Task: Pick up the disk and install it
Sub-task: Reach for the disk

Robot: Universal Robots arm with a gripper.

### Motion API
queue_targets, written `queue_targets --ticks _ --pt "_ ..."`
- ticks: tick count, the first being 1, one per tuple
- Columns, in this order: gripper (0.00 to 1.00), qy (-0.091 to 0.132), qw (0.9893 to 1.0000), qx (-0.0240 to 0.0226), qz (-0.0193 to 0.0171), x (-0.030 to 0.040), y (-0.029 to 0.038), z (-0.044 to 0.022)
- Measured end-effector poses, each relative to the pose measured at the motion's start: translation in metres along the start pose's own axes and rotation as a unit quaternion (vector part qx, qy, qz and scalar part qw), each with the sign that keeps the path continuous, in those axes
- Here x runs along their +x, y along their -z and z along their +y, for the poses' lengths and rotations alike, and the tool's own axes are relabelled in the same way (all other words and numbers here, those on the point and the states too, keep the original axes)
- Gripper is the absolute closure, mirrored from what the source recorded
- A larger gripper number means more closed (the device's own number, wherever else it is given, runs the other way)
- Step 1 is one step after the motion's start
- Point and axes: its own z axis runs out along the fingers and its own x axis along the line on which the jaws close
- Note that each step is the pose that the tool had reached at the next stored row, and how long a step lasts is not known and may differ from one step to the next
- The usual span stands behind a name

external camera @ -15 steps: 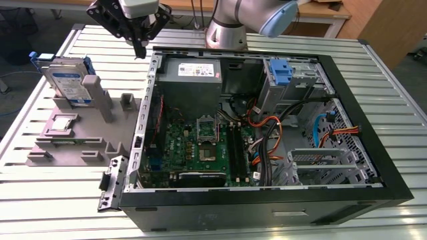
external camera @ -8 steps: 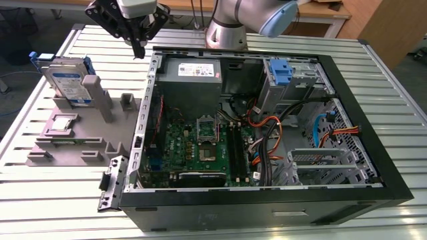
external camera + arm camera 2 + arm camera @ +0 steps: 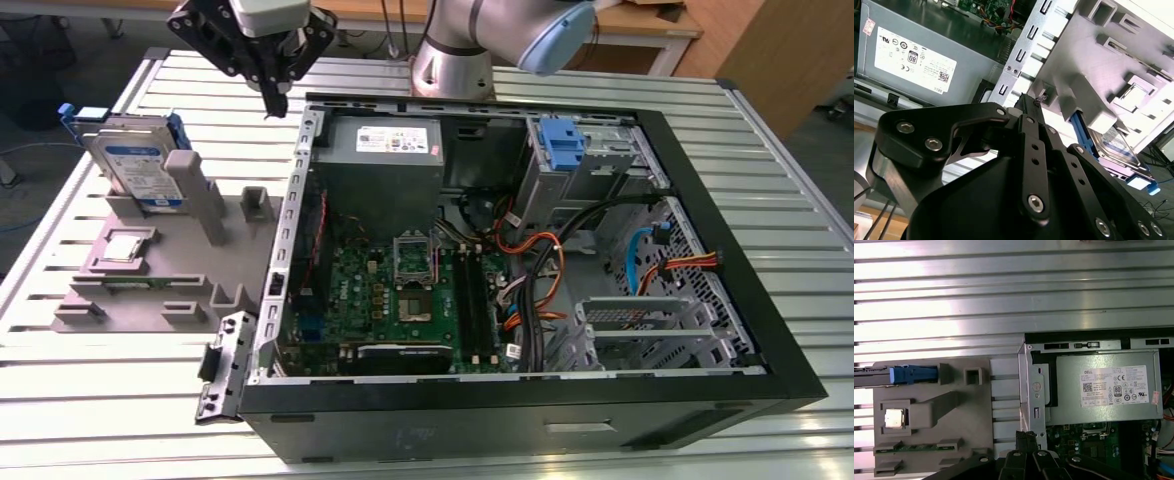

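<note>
Black linkage of the gripper point(image 3: 1029, 99) sits right up against the lens in the second wrist view. Its two fingers are pressed together with nothing between them, so the hand is clenched and empty. In the exterior view the gripper point(image 3: 275, 104) hangs tips-down above the far corner of the open PC case point(image 3: 787, 380), roughly over the seam between the case wall and the grey fixture point(image 3: 174, 285) beside it.

The disk point(image 3: 139, 162) isn't touched yet. It stands upright on its edge in a slot at the far end of that fixture, on the exterior view's left, label facing out and blue rails along its sides. The first wrist view shows it edge-on, mostly as a blue strip point(image 3: 913, 374), and the second wrist view shows it point(image 3: 1115, 146) poking out past the fixture's posts. A small processor chip point(image 3: 120, 248) sits in its own pocket nearer the camera, and that's not the target.

My read is that this is the approach to the pick. To do it well, I'd say:

- Spread the fingers before coming down, not on the way in.
- Line them up across the thin faces of the disk, so they pinch the flat sides near the top edge.
- Keep the wrist square to the slot. The disk looks snug between the posts, so any tilt could jam it or scrape a rail.
- Stay clear of the case wall and the power supply point(image 3: 380, 150), which are close by.
</note>
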Motion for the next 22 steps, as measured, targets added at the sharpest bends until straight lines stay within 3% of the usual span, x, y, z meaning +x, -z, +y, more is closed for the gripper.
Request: queue_targets --ticks 13,22 --pt "0.90 0.000 1.0000 0.0000 0.0000 0.0034 -0.0007 0.0028" --pt "0.90 0.000 1.0000 0.0000 0.0000 0.0086 -0.0018 0.0089"
